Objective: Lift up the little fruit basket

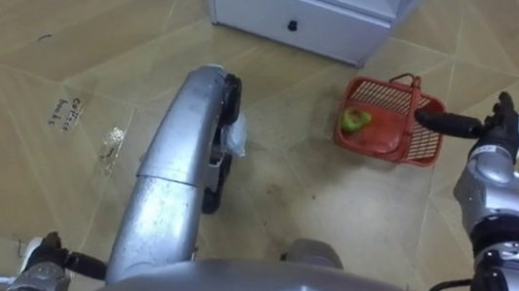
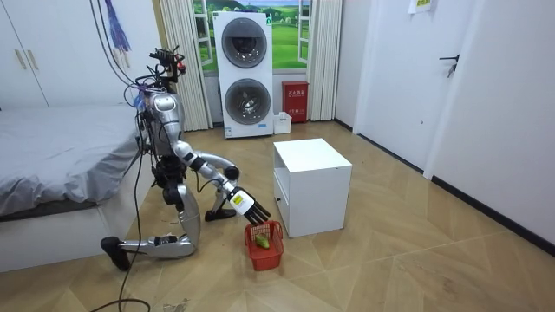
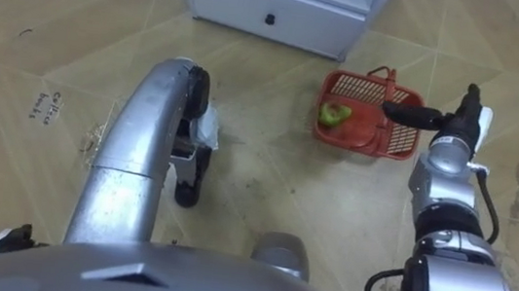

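A red plastic fruit basket (image 1: 416,144) stands on the wooden floor just in front of a white cabinet, with a green fruit (image 1: 355,120) inside and its handle standing upright. My right hand (image 1: 499,132) hovers at the basket's right edge, open, its fingers straight and the thumb reaching left over the rim without touching it. In the room view I kneel on one knee beside the bed, right hand (image 2: 242,203) stretched out just above the basket (image 2: 264,243). My left hand (image 1: 41,258) hangs low at my left side.
The white cabinet (image 1: 299,13) with a drawer stands directly behind the basket. My raised left knee (image 1: 191,147) takes up the middle of the floor. A bed (image 2: 61,156) lies behind me, and stacked washing machines (image 2: 247,74) stand at the far wall.
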Robot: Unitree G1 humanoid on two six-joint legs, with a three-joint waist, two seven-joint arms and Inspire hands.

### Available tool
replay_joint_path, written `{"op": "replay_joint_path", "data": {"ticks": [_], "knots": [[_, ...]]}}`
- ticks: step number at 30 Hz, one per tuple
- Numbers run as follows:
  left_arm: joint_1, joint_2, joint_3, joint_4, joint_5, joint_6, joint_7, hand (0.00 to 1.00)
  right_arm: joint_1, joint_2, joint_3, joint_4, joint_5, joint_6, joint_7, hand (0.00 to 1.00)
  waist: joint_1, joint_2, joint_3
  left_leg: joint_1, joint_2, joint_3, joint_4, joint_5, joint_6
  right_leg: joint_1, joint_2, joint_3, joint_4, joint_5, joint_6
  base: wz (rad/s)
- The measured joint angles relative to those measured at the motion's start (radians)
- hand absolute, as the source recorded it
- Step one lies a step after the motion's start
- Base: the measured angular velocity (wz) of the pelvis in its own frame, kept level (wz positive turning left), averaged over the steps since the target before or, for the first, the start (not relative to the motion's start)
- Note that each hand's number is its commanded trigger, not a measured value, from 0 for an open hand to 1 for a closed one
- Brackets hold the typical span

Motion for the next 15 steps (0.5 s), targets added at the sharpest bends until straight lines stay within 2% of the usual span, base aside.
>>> {"op": "replay_joint_path", "data": {"ticks": [3,6,10,12,14,15], "knots": [[0.003,0.005,-0.011,0.0,0.001,-0.001,-0.003,0.0,-0.01,-0.025,0.002,0.031,0.003,-0.003,0.003,0.0,0.003,0.006,-0.0005,-0.001,-0.011,0.013,-0.012,0.006,0.0,-0.004,-0.021,-0.005,-0.001,0.0,0.0,0.07],[0.004,0.013,-0.01,-0.001,0.0,0.001,-0.029,0.0,-0.047,-0.07,0.003,0.108,0.013,-0.005,0.015,0.0,0.008,0.013,-0.0003,-0.003,-0.014,0.031,-0.028,0.015,0.003,-0.016,-0.042,-0.005,0.0,0.0,0.0,0.06],[0.01,0.031,-0.011,-0.006,0.001,0.004,-0.063,0.0,-0.053,-0.106,0.022,0.116,0.062,-0.006,0.034,0.0,0.018,0.02,0.0003,-0.011,-0.012,0.032,-0.033,0.017,-0.001,-0.029,-0.043,-0.004,0.001,-0.002,0.003,0.0],[0.01,0.041,-0.014,-0.024,0.001,0.006,-0.088,0.0,-0.061,-0.128,0.047,0.137,0.065,-0.006,0.058,0.0,0.036,0.029,0.0049,-0.019,-0.01,0.031,-0.037,0.021,-0.005,-0.042,-0.04,-0.001,0.004,-0.002,0.004,0.0],[0.01,0.045,-0.033,-0.026,0.0,0.006,-0.105,0.0,-0.077,-0.139,0.069,0.156,0.068,-0.006,0.076,0.0,0.04,0.037,0.0038,-0.03,-0.01,0.031,-0.041,0.026,-0.006,-0.056,-0.04,0.0,0.007,-0.002,0.004,0.03],[0.01,0.048,-0.052,-0.026,0.0,0.007,-0.114,0.0,-0.085,-0.144,0.093,0.159,0.073,-0.005,0.089,0.0,0.044,0.04,0.0059,-0.037,-0.01,0.031,-0.045,0.029,-0.01,-0.067,-0.04,0.002,0.011,-0.003,0.004,0.0]]}}
